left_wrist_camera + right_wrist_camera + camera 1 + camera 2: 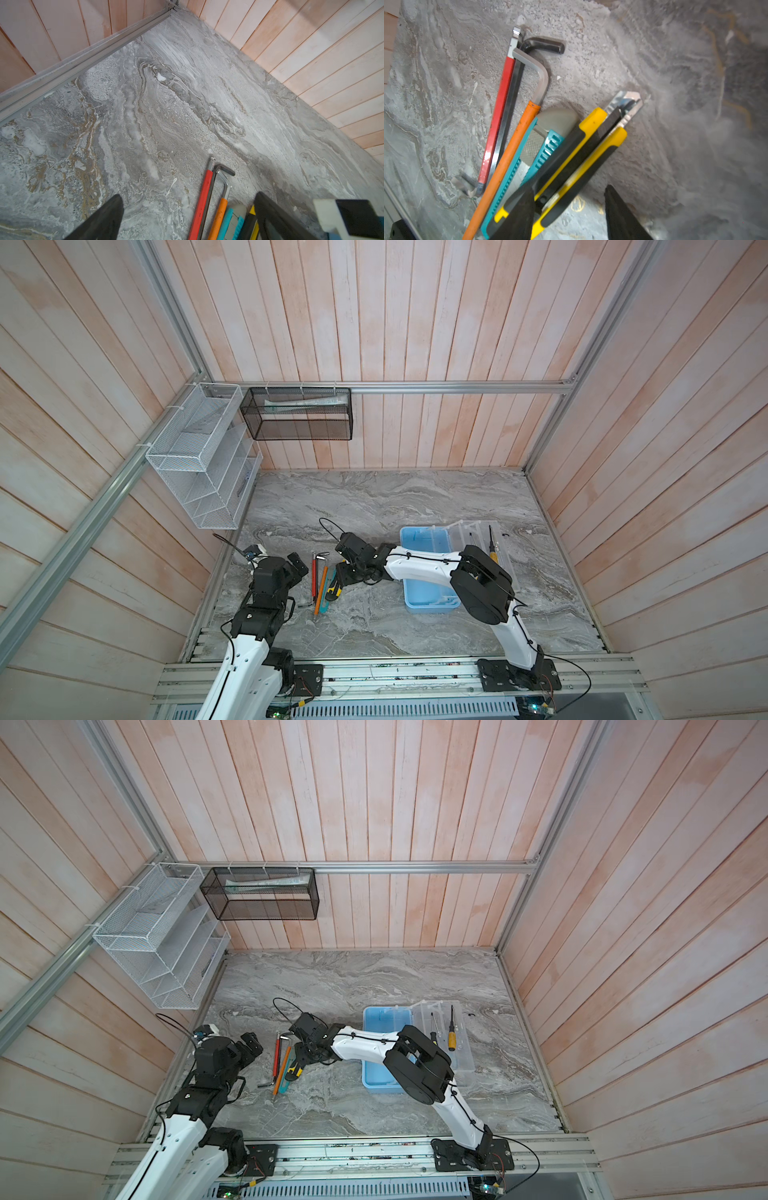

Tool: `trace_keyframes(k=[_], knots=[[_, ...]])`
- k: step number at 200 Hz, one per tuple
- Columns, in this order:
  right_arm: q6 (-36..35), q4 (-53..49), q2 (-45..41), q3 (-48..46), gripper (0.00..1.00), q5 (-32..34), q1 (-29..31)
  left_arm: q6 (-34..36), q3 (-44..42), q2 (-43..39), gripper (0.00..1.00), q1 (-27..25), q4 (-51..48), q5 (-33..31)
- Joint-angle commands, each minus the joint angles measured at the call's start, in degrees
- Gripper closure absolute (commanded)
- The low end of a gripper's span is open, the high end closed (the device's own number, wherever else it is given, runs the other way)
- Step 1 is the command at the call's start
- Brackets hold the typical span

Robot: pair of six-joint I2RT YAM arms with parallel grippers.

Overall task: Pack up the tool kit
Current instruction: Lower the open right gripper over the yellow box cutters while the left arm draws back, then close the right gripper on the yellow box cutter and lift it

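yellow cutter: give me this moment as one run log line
right gripper: open over yellow cutter, no grip | left gripper: open, empty | case: lid open, cutter not yet packed

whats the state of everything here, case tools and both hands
tool case: open, lid laid back alongside
two screwdrivers: lying on the lid
yellow-black cutter: flat on table, not gripped
teal cutter: flat on table
hex keys: flat on table
left hand: open, empty
right hand: open, poised over yellow-black cutter
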Motion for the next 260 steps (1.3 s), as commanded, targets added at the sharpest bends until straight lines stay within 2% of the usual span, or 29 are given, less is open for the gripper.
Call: trace_keyframes(k=[1,30,67,121,175,233,260], knots=[[-1.16,-3.59,2.83,3.7,0.48,0.42,-0.17,1.6,0.6,-0.93,0.0,0.3,-0.11,-1.8],[-3.42,-10.04,5.79,7.88,0.48,2.75,0.2,1.28,0.71,-0.93,0.0,0.32,-0.64,-1.23],[-7.51,-18.66,7.35,12.56,0.47,9.39,1.57,1.16,0.48,-1.92,0.0,0.28,-0.92,-1.19],[-10.02,-22.47,5.33,10.58,0.48,13.67,1.58,1.65,0.59,-1.1,0.0,0.3,-0.39,-0.51],[-10.74,-20.87,7.01,10.67,0.47,10.46,1.77,1.74,0.51,-1.38,0.0,0.28,-0.35,-0.27],[-12.83,-23.94,10.11,14.56,0.48,10.76,2.01,2.13,0.51,-1.07,0.0,0.25,0.05,0.34],[-12.66,-25.6,10.22,14.13,0.55,12.34,1.94,2.13,0.44,-1.23,0.0,0.25,0.01,0.37]])
